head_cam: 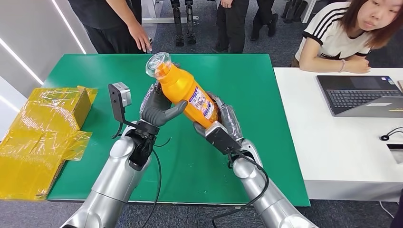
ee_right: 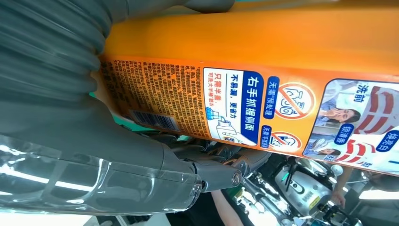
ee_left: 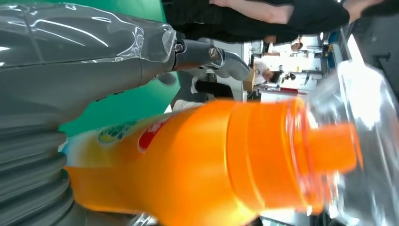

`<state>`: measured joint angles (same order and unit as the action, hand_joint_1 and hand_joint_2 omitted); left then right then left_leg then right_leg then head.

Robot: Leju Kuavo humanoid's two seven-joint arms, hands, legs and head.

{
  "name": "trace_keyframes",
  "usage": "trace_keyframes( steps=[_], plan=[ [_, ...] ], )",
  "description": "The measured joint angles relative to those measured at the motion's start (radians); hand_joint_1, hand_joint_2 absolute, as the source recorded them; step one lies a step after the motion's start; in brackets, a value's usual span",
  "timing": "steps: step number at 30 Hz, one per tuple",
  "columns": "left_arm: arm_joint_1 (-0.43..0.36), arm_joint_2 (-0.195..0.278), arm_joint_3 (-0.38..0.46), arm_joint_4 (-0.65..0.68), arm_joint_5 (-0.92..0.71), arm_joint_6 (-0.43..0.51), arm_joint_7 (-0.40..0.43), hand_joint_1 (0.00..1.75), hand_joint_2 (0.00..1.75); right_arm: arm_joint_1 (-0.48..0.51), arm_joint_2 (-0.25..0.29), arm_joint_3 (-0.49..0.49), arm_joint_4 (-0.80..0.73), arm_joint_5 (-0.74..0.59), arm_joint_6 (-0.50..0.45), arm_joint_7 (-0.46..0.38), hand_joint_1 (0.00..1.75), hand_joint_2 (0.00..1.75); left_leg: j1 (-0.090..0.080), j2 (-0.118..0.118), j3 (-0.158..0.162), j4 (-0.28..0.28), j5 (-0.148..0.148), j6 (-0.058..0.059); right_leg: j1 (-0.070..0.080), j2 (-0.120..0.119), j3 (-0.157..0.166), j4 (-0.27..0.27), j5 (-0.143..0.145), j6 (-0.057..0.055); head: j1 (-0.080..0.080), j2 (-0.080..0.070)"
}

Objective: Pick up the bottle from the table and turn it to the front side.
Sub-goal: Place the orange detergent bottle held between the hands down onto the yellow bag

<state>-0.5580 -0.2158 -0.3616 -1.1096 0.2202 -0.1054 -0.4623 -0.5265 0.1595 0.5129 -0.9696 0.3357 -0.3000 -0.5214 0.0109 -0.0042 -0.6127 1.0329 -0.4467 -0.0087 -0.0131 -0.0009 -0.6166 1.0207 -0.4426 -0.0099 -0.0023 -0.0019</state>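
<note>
An orange bottle (head_cam: 186, 90) with a clear cap (head_cam: 158, 63) is held tilted in the air above the green table (head_cam: 247, 76), cap pointing up and away. My left hand (head_cam: 157, 108) grips its middle from the left, thumb across the body. My right hand (head_cam: 222, 124) holds the bottle's base from the right. The printed back label (head_cam: 203, 103) faces me. Close up, the left wrist view has the orange bottle (ee_left: 202, 160), its clear cap (ee_left: 362, 150) and my left hand (ee_left: 70, 80). The right wrist view looks along the label (ee_right: 263, 110), past my right hand (ee_right: 70, 127).
A yellow wrapped box (head_cam: 43, 128) lies at the table's left edge. A white table (head_cam: 332, 142) with a laptop (head_cam: 361, 95) stands to the right, where a person sits. Another person's hand (head_cam: 141, 37) rests at the green table's far edge.
</note>
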Motion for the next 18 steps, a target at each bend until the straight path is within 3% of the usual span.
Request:
trace_keyframes(
  steps=[5, 7, 9, 14, 18],
  plan=[
    [0.013, -0.024, -0.008, -0.041, -0.018, 0.042, -0.001, 1.53, 1.75, -0.014, 0.011, 0.000, 0.021, -0.022, 0.013, -0.007, 1.75, 1.75, 0.000, 0.000, 0.000, 0.000, 0.000, 0.000, 0.000, 0.000, 0.000, 0.000, 0.000, 0.000, 0.000, 0.000],
    [0.014, -0.032, -0.016, -0.059, -0.030, 0.066, 0.001, 1.28, 1.75, -0.024, 0.017, 0.000, 0.035, -0.032, 0.021, -0.012, 1.75, 1.75, 0.000, 0.000, 0.000, 0.000, 0.000, 0.000, 0.000, 0.000, 0.000, 0.000, 0.000, 0.000, 0.000, 0.000],
    [0.013, -0.037, -0.025, -0.075, -0.030, 0.081, 0.007, 1.14, 1.75, -0.033, 0.024, 0.000, 0.052, -0.040, 0.026, -0.016, 1.75, 1.75, 0.000, 0.000, 0.000, 0.000, 0.000, 0.000, 0.000, 0.000, 0.000, 0.000, 0.000, 0.000, 0.000, 0.000],
    [0.008, -0.044, -0.040, -0.088, -0.010, 0.092, 0.015, 1.06, 1.75, -0.050, 0.035, 0.001, 0.087, -0.055, 0.028, -0.029, 1.75, 1.75, 0.000, 0.001, 0.001, 0.000, 0.000, 0.000, 0.000, 0.001, 0.000, 0.000, 0.000, 0.000, 0.000, 0.000],
    [-0.004, -0.046, -0.055, -0.089, 0.011, 0.090, 0.020, 1.39, 1.75, -0.062, 0.039, 0.001, 0.104, -0.060, 0.018, -0.034, 1.75, 1.75, 0.000, 0.001, 0.001, 0.001, 0.000, 0.000, 0.000, 0.002, 0.000, 0.000, 0.000, 0.000, 0.000, 0.000]
  ],
)
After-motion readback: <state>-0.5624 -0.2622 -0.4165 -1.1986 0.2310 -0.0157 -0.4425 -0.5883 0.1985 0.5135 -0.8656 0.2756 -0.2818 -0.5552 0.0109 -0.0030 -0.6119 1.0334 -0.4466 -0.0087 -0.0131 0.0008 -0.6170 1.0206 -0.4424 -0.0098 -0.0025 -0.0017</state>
